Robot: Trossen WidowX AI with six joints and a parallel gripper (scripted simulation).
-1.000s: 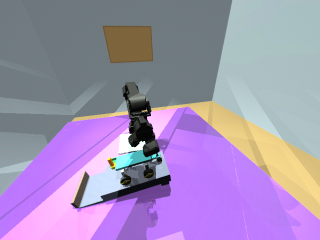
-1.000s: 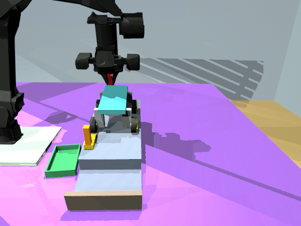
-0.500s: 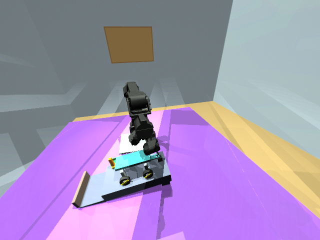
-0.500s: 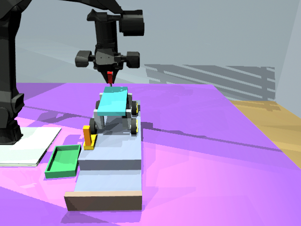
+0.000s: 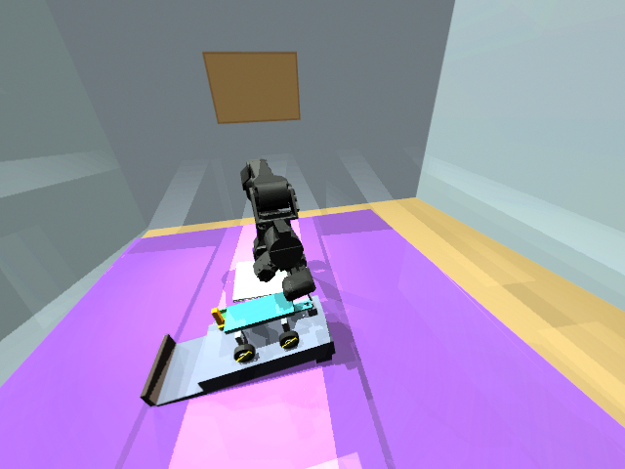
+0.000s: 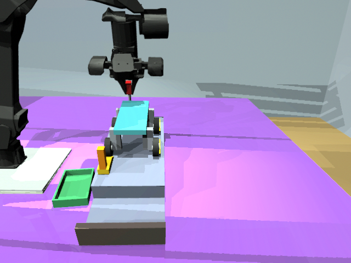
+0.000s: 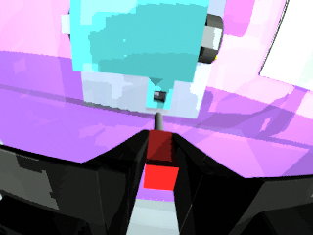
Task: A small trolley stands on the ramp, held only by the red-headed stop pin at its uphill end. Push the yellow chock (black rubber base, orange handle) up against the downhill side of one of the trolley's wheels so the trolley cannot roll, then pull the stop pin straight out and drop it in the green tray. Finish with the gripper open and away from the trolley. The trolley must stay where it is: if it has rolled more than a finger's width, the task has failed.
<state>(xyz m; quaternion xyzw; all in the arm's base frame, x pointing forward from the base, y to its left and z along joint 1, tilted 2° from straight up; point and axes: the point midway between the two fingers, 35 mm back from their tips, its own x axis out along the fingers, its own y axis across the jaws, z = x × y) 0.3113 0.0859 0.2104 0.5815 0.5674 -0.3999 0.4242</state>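
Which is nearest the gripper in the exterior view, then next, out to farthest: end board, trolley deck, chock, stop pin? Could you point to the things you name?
1. Stop pin (image 6: 128, 87) (image 7: 161, 177), between the fingers of the gripper (image 6: 129, 93) (image 7: 159, 137).
2. Trolley deck (image 5: 262, 312) (image 6: 131, 119) (image 7: 142, 41), just below.
3. Chock (image 5: 217, 318) (image 6: 101, 158), by the downhill wheel on the tray side.
4. End board (image 5: 158, 370) (image 6: 122, 234), at the ramp's foot.
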